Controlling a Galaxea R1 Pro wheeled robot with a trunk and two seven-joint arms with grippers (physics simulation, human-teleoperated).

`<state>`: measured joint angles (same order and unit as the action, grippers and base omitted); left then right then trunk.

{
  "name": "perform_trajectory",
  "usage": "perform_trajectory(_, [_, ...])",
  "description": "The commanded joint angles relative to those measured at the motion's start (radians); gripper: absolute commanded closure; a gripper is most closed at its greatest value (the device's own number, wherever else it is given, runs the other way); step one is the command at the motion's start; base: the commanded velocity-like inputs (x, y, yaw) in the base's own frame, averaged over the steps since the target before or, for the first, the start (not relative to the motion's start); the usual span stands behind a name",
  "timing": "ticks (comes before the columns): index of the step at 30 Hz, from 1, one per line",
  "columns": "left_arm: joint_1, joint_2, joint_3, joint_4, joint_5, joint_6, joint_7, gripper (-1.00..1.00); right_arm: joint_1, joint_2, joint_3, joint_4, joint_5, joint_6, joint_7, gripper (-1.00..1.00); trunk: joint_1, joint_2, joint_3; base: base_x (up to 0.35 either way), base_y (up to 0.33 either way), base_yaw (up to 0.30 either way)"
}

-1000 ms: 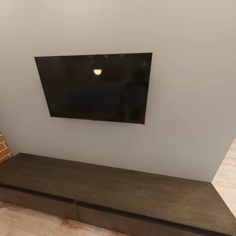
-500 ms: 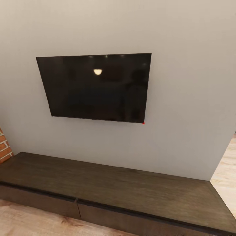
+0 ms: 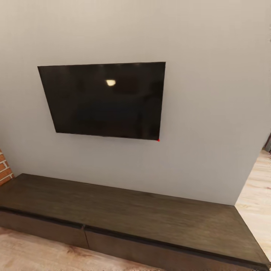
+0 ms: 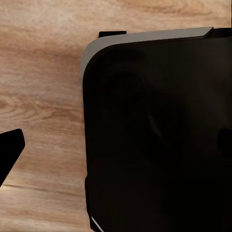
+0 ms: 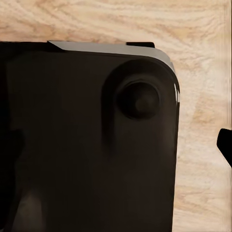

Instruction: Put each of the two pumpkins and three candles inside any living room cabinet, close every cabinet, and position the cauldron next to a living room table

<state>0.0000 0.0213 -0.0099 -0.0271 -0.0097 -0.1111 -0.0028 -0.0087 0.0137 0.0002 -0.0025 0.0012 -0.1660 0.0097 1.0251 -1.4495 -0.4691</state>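
Facing the closed cabinet (image 3: 124,214) under the wall-mounted television (image 3: 103,99).

A dark fingertip (image 4: 9,150) of the left gripper juts over the wood floor (image 4: 43,96) beside the robot's black base (image 4: 154,135); a sliver of the right gripper's fingertip (image 5: 225,145) does likewise in the right wrist view, so I cannot tell either gripper's spread. The head view alone gives the room: the long dark cabinet sits below the television against the grey wall (image 3: 210,113), drawer fronts flush, with red brick (image 3: 4,171) at its left end and pale floor past its right end.
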Motion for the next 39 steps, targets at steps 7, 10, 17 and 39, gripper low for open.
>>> perform_trajectory(7, [0.000,0.000,-0.001,-0.001,-0.001,-0.004,0.000,-1.00,-0.001,0.000,0.000,0.008,0.000,-0.025,0.001,-1.00,0.000,0.000,-0.001,-0.009,-0.061,0.076])
perform_trajectory(10, [0.000,0.000,-0.001,-0.001,-0.001,-0.004,0.000,-1.00,-0.001,0.000,0.000,0.008,0.000,-0.025,0.001,-1.00,0.000,0.000,-0.001,-0.001,-0.006,0.248])
perform_trajectory(17, [0.000,-0.001,0.000,0.001,-0.001,-0.003,0.000,-1.00,-0.001,0.001,0.000,0.009,0.001,-0.026,0.001,-1.00,0.000,0.000,-0.001,-0.050,-0.049,0.282])
perform_trajectory(39, [0.000,0.003,0.008,0.000,0.006,-0.034,0.001,-1.00,-0.001,0.001,-0.001,0.006,-0.001,-0.028,-0.003,-1.00,0.000,0.000,-0.001,-0.018,-0.018,0.289])
